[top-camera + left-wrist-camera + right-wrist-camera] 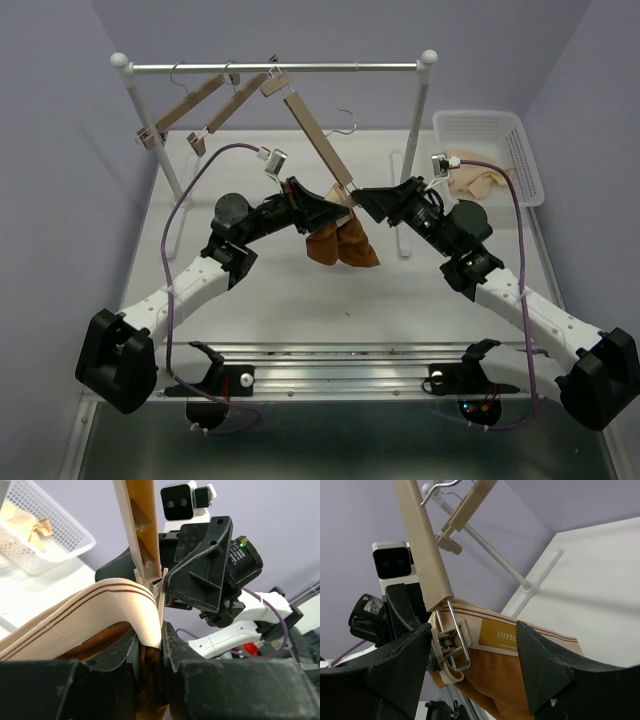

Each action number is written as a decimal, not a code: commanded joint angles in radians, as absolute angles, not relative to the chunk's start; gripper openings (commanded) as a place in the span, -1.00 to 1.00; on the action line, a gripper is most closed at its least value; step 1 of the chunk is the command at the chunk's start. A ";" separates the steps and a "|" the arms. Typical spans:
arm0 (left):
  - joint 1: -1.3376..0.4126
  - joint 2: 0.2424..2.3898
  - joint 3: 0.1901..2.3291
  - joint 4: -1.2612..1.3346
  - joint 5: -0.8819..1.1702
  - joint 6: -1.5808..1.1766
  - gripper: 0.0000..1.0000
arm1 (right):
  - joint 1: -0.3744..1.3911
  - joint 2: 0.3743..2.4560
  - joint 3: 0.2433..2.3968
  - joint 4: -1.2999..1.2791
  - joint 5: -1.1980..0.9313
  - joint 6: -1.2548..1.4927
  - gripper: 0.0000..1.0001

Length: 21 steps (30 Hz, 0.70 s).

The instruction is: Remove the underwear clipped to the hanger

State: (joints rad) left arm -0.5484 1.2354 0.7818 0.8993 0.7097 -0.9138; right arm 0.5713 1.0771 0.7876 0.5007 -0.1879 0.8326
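Note:
The hanger tilts steeply down from the rail, and the rust-brown underwear dangles from the clip at its lower end. My left gripper comes in from the left and is shut on the underwear, pinching the cream waistband and brown fabric just below the hanger's end. My right gripper faces it from the right and is open. Its black fingers stand on either side of the metal-and-wood clip, which still grips the waistband of the underwear.
Two bare wooden hangers hang on the white rack's rail. A white basket stands at the back right with a pale cream cloth lying inside it. The rack's right post is close behind the right arm.

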 commanded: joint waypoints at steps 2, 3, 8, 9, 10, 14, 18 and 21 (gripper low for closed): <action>-0.520 1.121 0.760 0.842 0.641 -0.779 -1.00 | 0.563 1.066 0.675 0.731 -0.334 0.801 0.44; -0.517 1.114 0.744 0.845 0.643 -0.781 -1.00 | 0.563 1.066 0.669 0.767 -0.359 0.807 0.44; -0.494 1.036 0.686 0.838 0.641 -0.801 -1.00 | 0.563 1.117 0.661 0.928 -0.516 0.865 0.48; -0.491 1.026 0.678 0.836 0.641 -0.802 -1.00 | 0.563 1.127 0.654 0.965 -0.541 0.876 0.48; -0.488 1.019 0.673 0.828 0.640 -0.804 -1.00 | 0.563 1.143 0.640 1.033 -0.573 0.890 0.48; -0.483 0.983 0.643 0.825 0.664 -0.810 -1.00 | 0.563 1.167 0.643 1.106 -0.607 0.914 0.55; -0.479 0.947 0.623 0.816 0.681 -0.815 -1.00 | 0.563 1.206 0.692 1.068 -0.635 0.888 0.57; -0.480 0.917 0.614 0.799 0.684 -0.815 -1.00 | 0.563 1.236 0.721 1.059 -0.653 0.873 0.59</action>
